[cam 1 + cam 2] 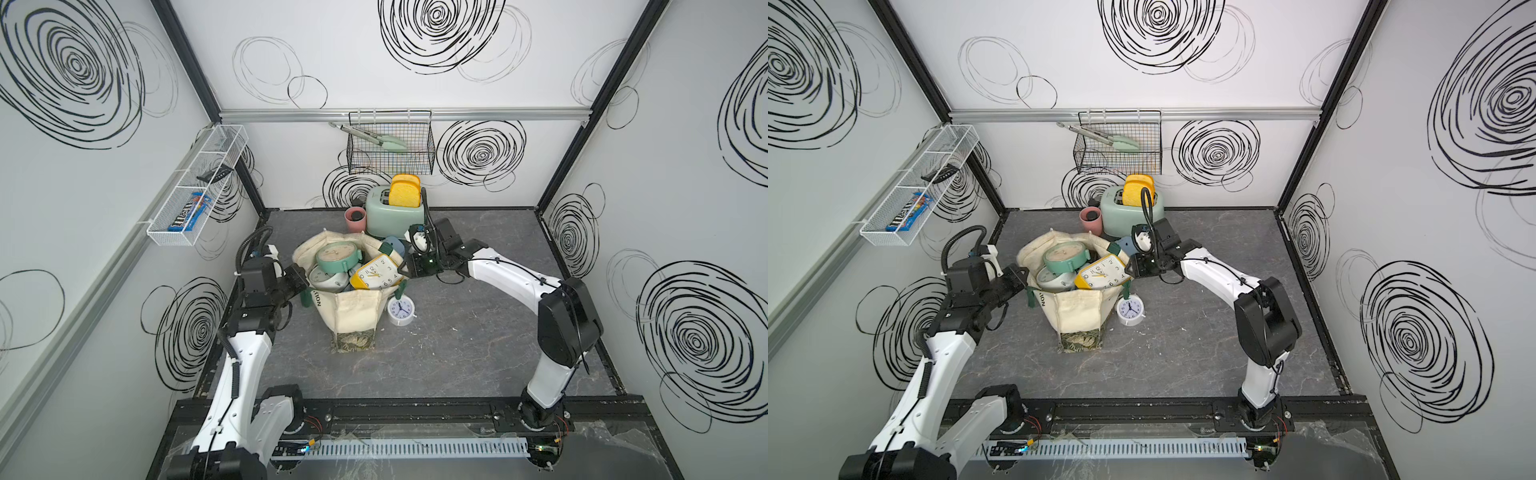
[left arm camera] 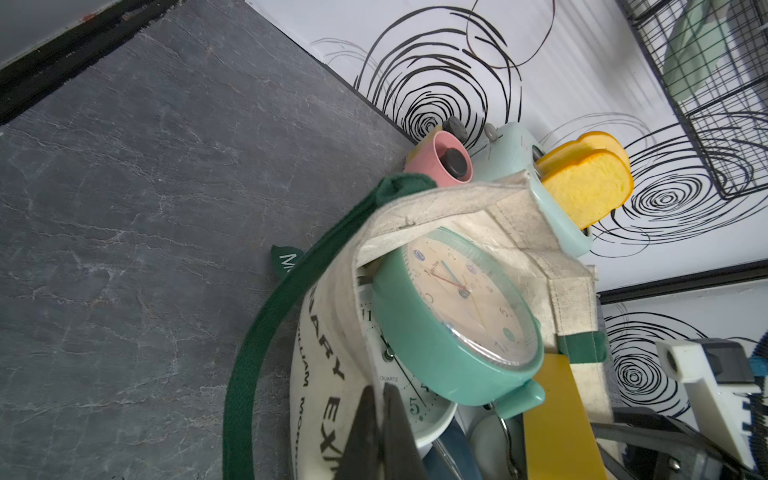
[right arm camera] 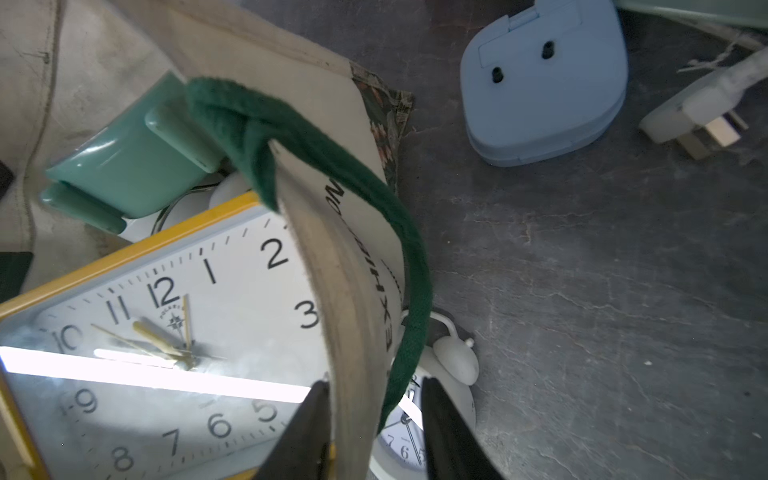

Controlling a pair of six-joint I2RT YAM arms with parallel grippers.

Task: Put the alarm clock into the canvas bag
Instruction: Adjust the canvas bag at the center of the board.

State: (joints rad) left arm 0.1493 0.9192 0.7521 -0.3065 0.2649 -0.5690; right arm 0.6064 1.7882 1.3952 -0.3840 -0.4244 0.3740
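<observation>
Clocks: 5 seen. 3 in canvas bag (image 1: 353, 309): teal clock (image 1: 334, 254), pale clock (image 1: 326, 279) under it, yellow clock (image 1: 376, 272). 2 on table (image 1: 478, 332): white alarm clock (image 1: 401, 311) just beside bag, blue clock (image 1: 395, 244) behind bag. Bag cream, green handles, upright, mouth open. Arms reach to opp. rims. Left gripper (image 2: 380, 415) closed at rim; can't tell if pinching cloth. Right gripper (image 3: 374, 399) jaws slightly apart, straddling rim + handle.

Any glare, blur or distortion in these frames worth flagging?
Right wrist view: a blown-out white streak crosses the face of the yellow clock, and the rim of the canvas bag nearest the lens is soft. Left wrist view: the mint clock is sharp. Both top views: even light, only faint shadows on the table, no glare.
</observation>
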